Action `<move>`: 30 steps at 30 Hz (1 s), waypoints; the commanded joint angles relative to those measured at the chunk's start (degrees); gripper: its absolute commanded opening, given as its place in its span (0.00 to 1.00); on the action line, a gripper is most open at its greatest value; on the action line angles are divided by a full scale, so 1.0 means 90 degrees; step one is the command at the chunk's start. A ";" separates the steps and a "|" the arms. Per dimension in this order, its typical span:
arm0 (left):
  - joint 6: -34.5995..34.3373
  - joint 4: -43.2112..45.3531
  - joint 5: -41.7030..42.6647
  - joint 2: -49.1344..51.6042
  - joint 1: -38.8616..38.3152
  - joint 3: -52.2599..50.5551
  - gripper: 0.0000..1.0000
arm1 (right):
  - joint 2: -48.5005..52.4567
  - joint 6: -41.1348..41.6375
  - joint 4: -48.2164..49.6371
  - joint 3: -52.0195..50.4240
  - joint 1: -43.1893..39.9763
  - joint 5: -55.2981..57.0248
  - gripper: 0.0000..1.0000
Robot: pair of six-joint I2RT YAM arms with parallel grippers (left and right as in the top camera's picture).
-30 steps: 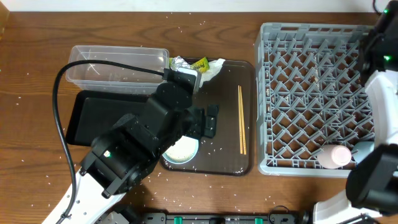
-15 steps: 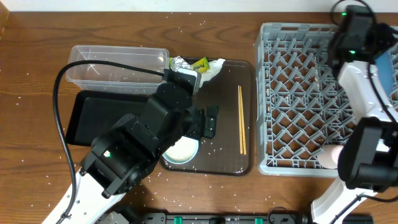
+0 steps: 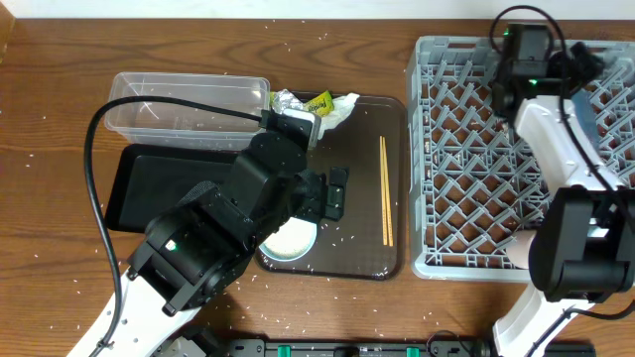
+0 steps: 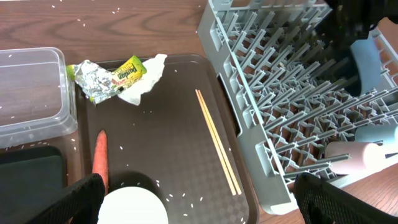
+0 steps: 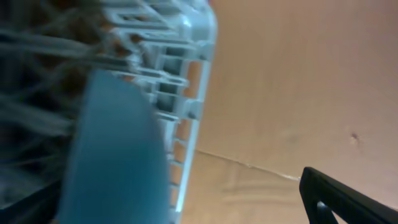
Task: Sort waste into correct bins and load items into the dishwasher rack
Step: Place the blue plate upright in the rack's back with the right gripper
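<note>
The grey dishwasher rack (image 3: 476,159) stands at the right. In it a pink cup (image 4: 354,155) lies at the near corner, with a light blue cup (image 4: 380,134) beside it and a blue dish (image 4: 370,62) on edge. My right gripper (image 3: 585,69) hovers open over the rack's far right. The blurred blue dish (image 5: 118,155) is close by its left jaw. My left gripper (image 4: 205,211) stands open above a white bowl (image 4: 134,208). An orange carrot (image 4: 99,165), chopsticks (image 4: 217,143), foil with yellow wrapper (image 4: 109,78) and a tissue (image 4: 146,84) lie around it.
Bowl, carrot and chopsticks rest on a dark brown serving tray (image 3: 372,198). A clear tub (image 3: 189,104) and a black tray (image 3: 164,183) sit to its left. Rice grains are scattered over the wooden table (image 3: 60,119). A black cable (image 3: 94,169) arches over the bins.
My right arm has moved left and down over the rack's far right, and its jaws have gone from shut to open. The left arm has not moved.
</note>
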 commanded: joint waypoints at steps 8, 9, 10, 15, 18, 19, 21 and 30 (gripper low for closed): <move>0.0041 -0.0017 -0.0007 -0.0049 -0.0007 0.0063 0.98 | -0.0141 0.2861 -0.1275 0.0029 0.0714 -0.2429 0.99; 0.0039 -0.0017 -0.0007 -0.0049 -0.0007 0.0063 0.98 | -0.0209 0.3101 -0.1406 0.0029 0.0724 -0.2737 0.99; 0.0039 -0.0017 -0.0007 -0.0051 -0.0007 0.0063 0.98 | -0.0284 0.3293 -0.1532 0.0029 0.0726 -0.3014 0.99; 0.0372 -0.0010 -0.0063 -0.0163 0.0000 0.0063 0.98 | -0.1008 0.4452 -0.2385 0.0032 0.0724 -0.4592 0.99; 0.0539 -0.0015 -0.0627 -0.0265 0.0000 0.0063 0.98 | -0.1647 0.5078 -0.3011 0.0034 0.0702 -0.5819 0.99; 0.0542 -0.0017 -0.0860 -0.0282 0.0000 0.0063 0.98 | -0.1911 0.5248 -0.3237 0.0034 0.0675 -0.6280 0.99; 0.0610 -0.0039 -0.1173 -0.0277 0.0000 0.0063 0.98 | -0.2397 0.5508 -0.3636 0.0034 0.0624 -0.6999 0.99; 0.0629 -0.0583 -0.1377 0.0464 0.0168 0.0063 1.00 | -0.4194 0.5933 -0.4823 0.0034 0.0525 -0.8021 0.99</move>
